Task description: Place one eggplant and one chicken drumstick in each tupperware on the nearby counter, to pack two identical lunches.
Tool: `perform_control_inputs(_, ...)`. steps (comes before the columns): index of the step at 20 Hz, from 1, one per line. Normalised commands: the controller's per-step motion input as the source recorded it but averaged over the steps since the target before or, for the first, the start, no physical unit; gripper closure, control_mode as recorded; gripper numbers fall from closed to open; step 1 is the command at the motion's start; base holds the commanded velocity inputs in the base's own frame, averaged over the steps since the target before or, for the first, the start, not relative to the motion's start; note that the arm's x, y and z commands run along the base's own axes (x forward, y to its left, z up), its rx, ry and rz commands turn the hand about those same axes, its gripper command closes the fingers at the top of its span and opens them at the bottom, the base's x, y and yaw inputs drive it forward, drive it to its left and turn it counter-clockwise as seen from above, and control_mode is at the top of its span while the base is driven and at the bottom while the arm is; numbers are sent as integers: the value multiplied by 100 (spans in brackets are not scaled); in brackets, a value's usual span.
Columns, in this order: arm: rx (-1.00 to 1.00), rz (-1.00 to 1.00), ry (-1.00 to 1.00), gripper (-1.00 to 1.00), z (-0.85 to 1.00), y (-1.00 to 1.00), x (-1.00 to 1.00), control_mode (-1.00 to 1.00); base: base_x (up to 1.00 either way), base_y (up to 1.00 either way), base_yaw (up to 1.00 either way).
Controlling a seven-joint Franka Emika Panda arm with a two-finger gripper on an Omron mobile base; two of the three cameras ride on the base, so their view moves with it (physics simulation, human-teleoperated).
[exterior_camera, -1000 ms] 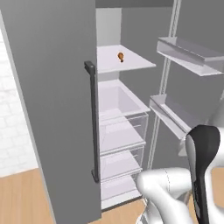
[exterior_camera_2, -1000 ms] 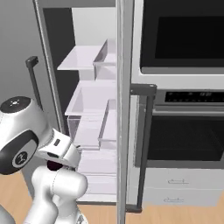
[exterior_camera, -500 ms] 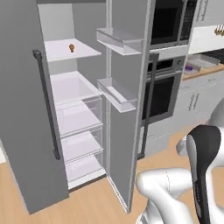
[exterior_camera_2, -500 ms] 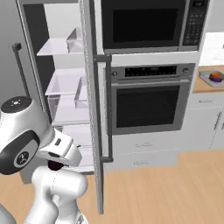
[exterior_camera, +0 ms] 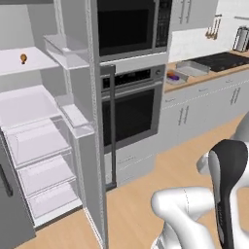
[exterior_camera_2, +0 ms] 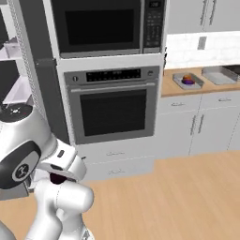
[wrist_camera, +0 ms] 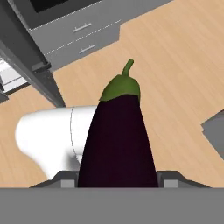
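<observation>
Arm folded low and close to the base. End effector (wrist_camera: 117, 181) part-closed, clamped on the eggplant (wrist_camera: 118, 144). Its long axis runs straight out along the fingers, green stem end pointing away, over wood floor (wrist_camera: 175, 57). Two tupperware trays (exterior_camera_2: 188, 81) (exterior_camera_2: 217, 75) sit on the worktop (exterior_camera_2: 173, 86) beside the oven (exterior_camera_2: 112, 110); nearer one holds something purple and orange. No legible writing.

Dark purple eggplant (wrist_camera: 117, 144), green cap; grey tupperware (exterior_camera_2: 188, 81) holding perhaps purple-orange food.
</observation>
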Motion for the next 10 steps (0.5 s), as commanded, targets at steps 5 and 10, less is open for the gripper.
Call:
perform_control_inputs(5, 0, 0, 0, 100, 0, 0, 0, 100, 100, -51, 0)
perform_control_inputs(10, 0, 0, 0, 100, 0, 0, 0, 100, 100, -83, -2)
